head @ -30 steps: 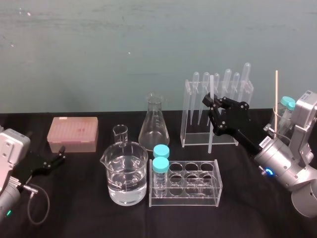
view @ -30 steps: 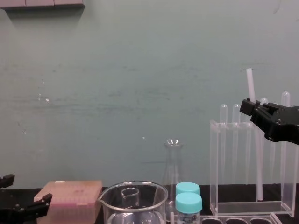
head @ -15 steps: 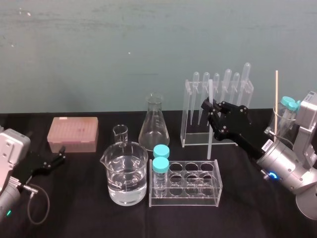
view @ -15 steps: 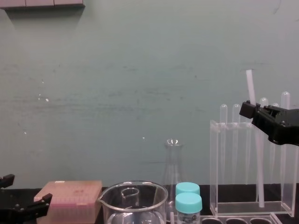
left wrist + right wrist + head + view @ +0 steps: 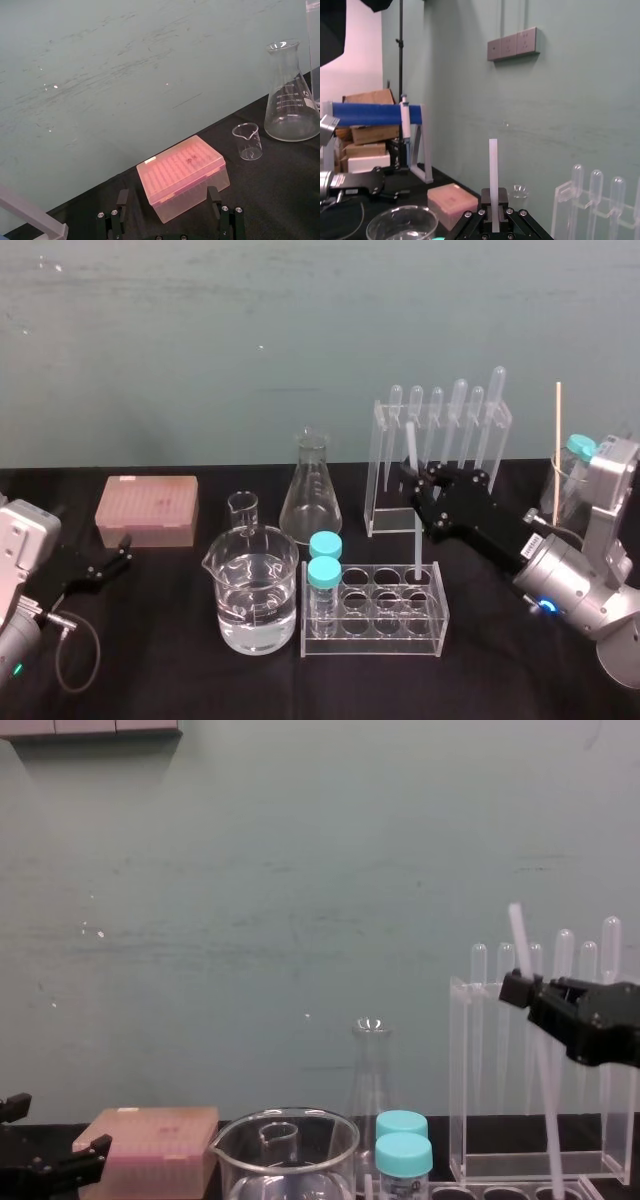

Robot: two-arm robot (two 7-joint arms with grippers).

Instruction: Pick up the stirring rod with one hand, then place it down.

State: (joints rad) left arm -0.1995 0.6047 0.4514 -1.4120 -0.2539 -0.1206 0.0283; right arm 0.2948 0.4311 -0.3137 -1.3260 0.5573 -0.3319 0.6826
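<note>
My right gripper (image 5: 414, 482) is shut on the stirring rod (image 5: 416, 545), a thin whitish stick held near its middle and leaning slightly. In the chest view the right gripper (image 5: 516, 988) grips the rod (image 5: 546, 1105) in front of the clear pipette rack (image 5: 470, 1070). The rod's lower end reaches the back right corner of the clear tube rack (image 5: 375, 635); whether it sits in a hole I cannot tell. In the right wrist view the rod (image 5: 493, 165) stands up between the fingers (image 5: 485, 196). My left gripper (image 5: 108, 560) rests open at the table's left.
A water-filled beaker (image 5: 255, 595), a small beaker (image 5: 243, 510), a conical flask (image 5: 311, 495) and a pink tip box (image 5: 148, 510) stand left of the tube rack, which holds two blue-capped vials (image 5: 324, 575). Pipettes hang in the back rack (image 5: 440, 455). A wooden stick (image 5: 558, 440) stands far right.
My right gripper has come down and forward with the rod. The rod's lower end moved from in front of the pipette rack to the tube rack. The left arm stayed still.
</note>
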